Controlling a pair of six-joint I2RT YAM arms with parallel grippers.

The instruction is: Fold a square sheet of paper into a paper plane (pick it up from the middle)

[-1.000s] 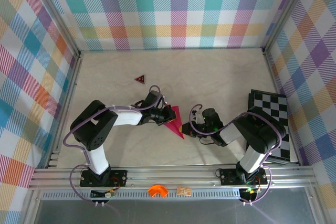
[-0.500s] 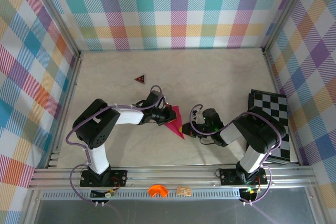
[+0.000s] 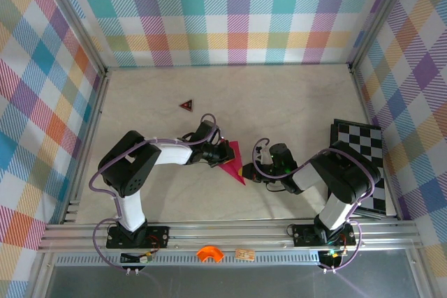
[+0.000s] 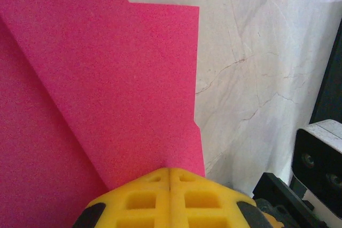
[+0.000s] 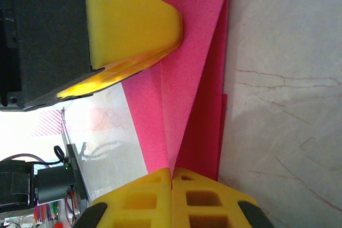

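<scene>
**mapleknot:** Going from the left of the top view, what's on the table [image 3: 293, 102]?

**dart_fan:** There's a tiny dark red triangle [image 3: 186, 105] off on its own, well apart from everything else. Next comes the left gripper [image 3: 223, 151], reaching in toward the middle, with its tip on the upper left part of the paper plane [image 3: 235, 161]. The plane lies flat near the centre of the table, between the two grippers, with its point toward the near edge.

**mapleknot:** Is the left one actually gripping it?

**dart_fan:** In the left wrist view, the left gripper [image 4: 170, 177] has its yellow fingers [image 4: 197, 196] pressed together with no gap. The pink paper [image 4: 107, 78] runs right up to them in layered folds. It's hard to say whether any paper is caught in the seam or the tips are just sitting on it.

**mapleknot:** And the right side?

**dart_fan:** The right gripper [image 3: 246, 171] is at the plane's lower right edge. In its own camera, the right gripper [image 5: 172, 177] is closed too. A raised crease of the pink paper [image 5: 197, 52] narrows straight into the line between the pads, so it looks pinched. The left arm's yellow finger [image 5: 133, 30] rests on the far end of the paper. A black-and-white checkerboard [image 3: 363, 151] lies against the right wall.
</scene>
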